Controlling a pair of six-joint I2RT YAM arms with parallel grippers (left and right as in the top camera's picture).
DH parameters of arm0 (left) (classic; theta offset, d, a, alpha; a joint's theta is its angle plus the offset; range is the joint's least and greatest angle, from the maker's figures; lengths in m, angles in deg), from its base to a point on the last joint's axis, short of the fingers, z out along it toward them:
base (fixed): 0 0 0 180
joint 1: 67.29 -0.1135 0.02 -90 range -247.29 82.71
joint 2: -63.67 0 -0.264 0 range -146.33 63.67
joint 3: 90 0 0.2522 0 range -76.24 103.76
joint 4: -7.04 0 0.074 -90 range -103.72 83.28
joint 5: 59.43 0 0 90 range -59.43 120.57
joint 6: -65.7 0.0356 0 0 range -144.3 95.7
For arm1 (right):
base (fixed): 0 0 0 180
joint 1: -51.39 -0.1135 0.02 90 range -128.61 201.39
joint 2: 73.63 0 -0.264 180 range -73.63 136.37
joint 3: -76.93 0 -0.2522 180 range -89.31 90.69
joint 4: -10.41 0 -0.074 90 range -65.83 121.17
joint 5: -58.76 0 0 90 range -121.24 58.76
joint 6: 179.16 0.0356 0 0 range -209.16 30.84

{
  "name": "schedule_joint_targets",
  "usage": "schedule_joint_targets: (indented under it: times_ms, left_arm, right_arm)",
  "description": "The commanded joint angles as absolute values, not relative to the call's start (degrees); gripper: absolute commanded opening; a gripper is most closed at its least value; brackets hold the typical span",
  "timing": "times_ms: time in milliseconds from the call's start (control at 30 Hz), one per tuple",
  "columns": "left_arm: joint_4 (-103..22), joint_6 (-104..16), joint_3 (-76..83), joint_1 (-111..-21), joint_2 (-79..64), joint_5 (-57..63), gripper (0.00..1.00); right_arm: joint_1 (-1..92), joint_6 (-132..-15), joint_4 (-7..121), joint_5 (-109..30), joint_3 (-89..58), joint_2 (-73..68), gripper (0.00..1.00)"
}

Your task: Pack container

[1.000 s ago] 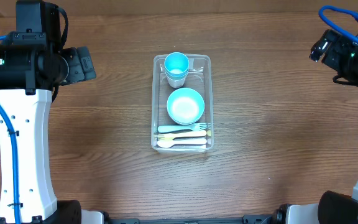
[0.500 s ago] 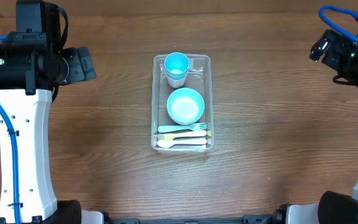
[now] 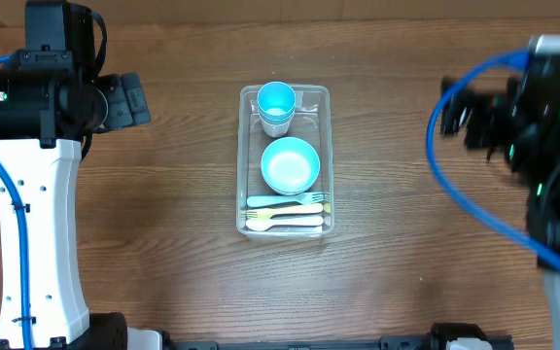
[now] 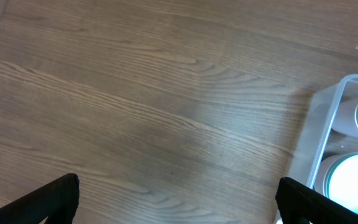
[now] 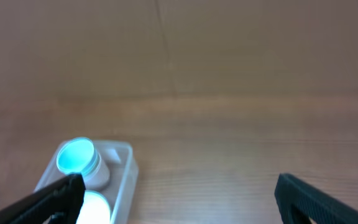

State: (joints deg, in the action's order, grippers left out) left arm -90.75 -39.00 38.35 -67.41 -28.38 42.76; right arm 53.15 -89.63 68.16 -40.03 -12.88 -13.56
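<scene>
Off to the right, right claw (image 5: pixel 179 186), released and blurred, now nearer the container (image 3: pixel 240 156); left claw (image 4: pixel 178 183) released, unmoved.

The bench (image 3: pixel 163 243) is lit evenly from above; only faint shadows are cast. At the right edge the right arm (image 3: pixel 513 126) is smeared with blur. The right wrist view is rendered soft throughout.

The worktop (image 3: pixel 163 243) is brown with wavy wood lines. The container (image 3: pixel 240 165) is clear. The cup (image 3: pixel 276 100) and bowl (image 3: pixel 290 165) are light blue. The cutlery (image 3: pixel 285 212) is light blue, cream and pale yellow.
</scene>
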Motion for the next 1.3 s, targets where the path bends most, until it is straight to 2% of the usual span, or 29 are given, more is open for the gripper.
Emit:
schedule_joint_targets:
  times_ms: [0,100,233,467,800,1267]
  left_arm:
    - [-90.5,-39.8,38.2,-67.6,-28.9,42.5,1.0]
    - [-90.5,-39.8,38.2,-67.6,-28.9,42.5,1.0]
    - [-90.5,-39.8,38.2,-67.6,-28.9,42.5,1.0]
    - [-90.5,-39.8,38.2,-67.6,-28.9,42.5,1.0]
    - [-90.5,-39.8,38.2,-67.6,-28.9,42.5,1.0]
    - [-90.5,-39.8,38.2,-67.6,-28.9,42.5,1.0]
  right_arm:
    - [52.8,-91.2,59.9,-40.4,-31.1,-24.0,1.0]
    - [52.9,-90.9,52.0,-40.4,-46.1,-34.7,1.0]
    - [52.9,-90.9,50.0,-40.4,-59.2,-47.2,1.0]
    - [52.9,-90.9,50.4,-40.4,-69.5,-62.4,1.0]
    - [52.9,-90.9,49.7,-40.4,-77.6,-68.9,1.0]
    - [52.9,-90.9,39.5,-41.5,-84.4,-72.8,1.0]
